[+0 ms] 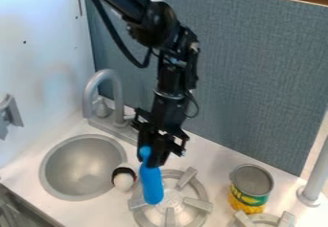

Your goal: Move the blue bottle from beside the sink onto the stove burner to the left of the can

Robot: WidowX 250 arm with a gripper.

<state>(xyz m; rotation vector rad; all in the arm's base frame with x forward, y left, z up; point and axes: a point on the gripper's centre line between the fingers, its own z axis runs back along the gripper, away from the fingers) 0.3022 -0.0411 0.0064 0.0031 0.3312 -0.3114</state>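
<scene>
A black robotic gripper clamps a smooth, elongated blue object upright, apparently to move it, by a round gray burner.

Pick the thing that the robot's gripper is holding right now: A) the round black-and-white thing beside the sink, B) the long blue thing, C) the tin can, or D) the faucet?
B: the gripper is at the upper part of the long blue thing, which hangs down over the stove burner, while the tin can stands apart, farther right in the picture.
</scene>
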